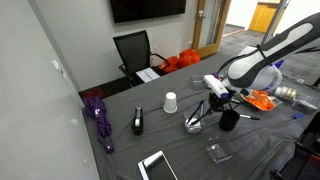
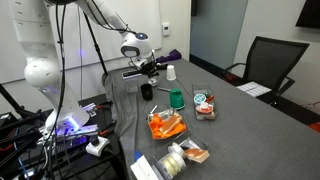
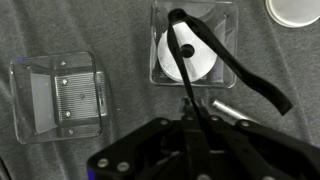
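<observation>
The black utensil [image 3: 240, 66], judged light, stiff and slippery, is pinched at its thin stem by the jaws of the gripper [image 3: 186, 116].

Gripper [image 1: 213, 97] stands over a crowded stretch of table [image 1: 125, 150]. Black cup [image 1: 229, 120] just beside it; clear dish with white disc [image 1: 195, 123] beneath; white cup [image 1: 170, 102] near. Bare table between stapler [image 1: 138, 122] and clear tray [image 1: 219, 152] offers unobstructed passage.

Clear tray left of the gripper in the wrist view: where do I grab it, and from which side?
Probably best to take a side wall of the clear tray from straight above, one finger inside and one outside. It lies flat and open-topped, with thin upright walls.
</observation>
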`<control>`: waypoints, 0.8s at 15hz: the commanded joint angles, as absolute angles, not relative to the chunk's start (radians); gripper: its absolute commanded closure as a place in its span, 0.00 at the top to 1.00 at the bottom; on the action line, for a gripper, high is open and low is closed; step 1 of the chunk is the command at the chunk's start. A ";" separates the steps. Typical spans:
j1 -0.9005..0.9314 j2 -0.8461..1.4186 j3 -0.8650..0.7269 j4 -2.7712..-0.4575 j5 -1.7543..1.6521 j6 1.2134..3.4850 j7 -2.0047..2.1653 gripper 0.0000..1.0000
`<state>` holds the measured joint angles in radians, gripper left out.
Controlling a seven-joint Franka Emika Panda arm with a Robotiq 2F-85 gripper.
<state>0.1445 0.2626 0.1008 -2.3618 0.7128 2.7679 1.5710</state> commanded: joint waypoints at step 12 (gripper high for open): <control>0.114 -0.039 0.092 -2.459 1.026 2.645 1.243 0.01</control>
